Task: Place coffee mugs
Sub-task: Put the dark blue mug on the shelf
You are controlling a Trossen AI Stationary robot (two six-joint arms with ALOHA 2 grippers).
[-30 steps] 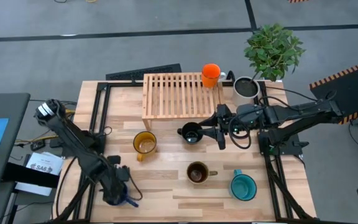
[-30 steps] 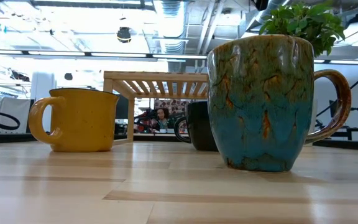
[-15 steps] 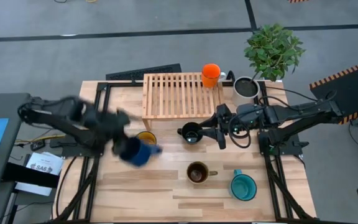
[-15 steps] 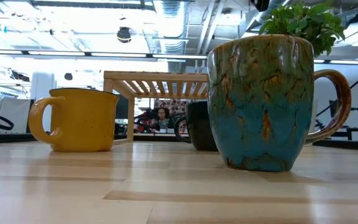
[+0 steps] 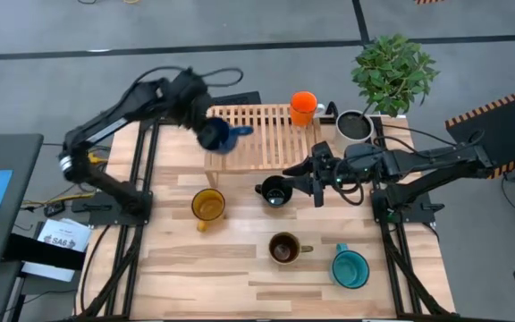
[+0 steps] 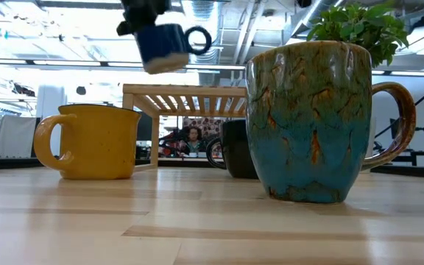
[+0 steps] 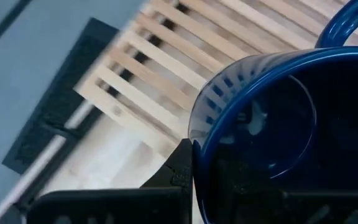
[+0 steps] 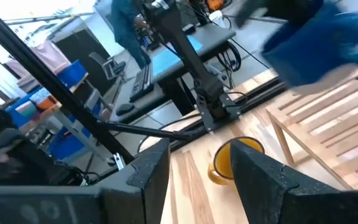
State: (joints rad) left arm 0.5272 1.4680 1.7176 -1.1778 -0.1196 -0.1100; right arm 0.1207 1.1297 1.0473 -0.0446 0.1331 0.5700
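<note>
My left gripper [image 5: 206, 128] is shut on the dark blue mug [image 5: 215, 136], in the air over the wooden rack's [image 5: 257, 143] far left corner. In the low view the mug [image 6: 164, 46] hangs high above the rack [image 6: 186, 94]. The orange mug [image 5: 303, 107] stands on the rack's far right corner. The yellow [image 5: 208, 207], black [image 5: 275, 190], brown [image 5: 284, 249] and teal [image 5: 350, 267] mugs stand on the table. My right gripper [image 5: 293, 175] is open, just right of the black mug and apart from it. My left gripper holds the dark blue mug at its rim [image 7: 194, 134], on the side away from the handle [image 7: 347, 25]. One finger [image 7: 180, 174] lies outside the wall; the mug hides the other. It comes from above. The mug hangs clear of the rack, slightly tilted, with its handle toward the table's right.
A white pot [image 5: 354, 125] with a green plant [image 5: 393, 72] stands at the far right corner, beside the orange mug. A dark keyboard [image 5: 206, 105] lies behind the rack. In the right wrist view the yellow mug [image 8: 238, 158] shows between my open fingers.
My left arm has swung from the near left corner of the table up and toward the far edge. It has carried the dark blue mug past the yellow mug to a spot over the rack's left end. My right gripper has shifted slightly toward the far edge.
</note>
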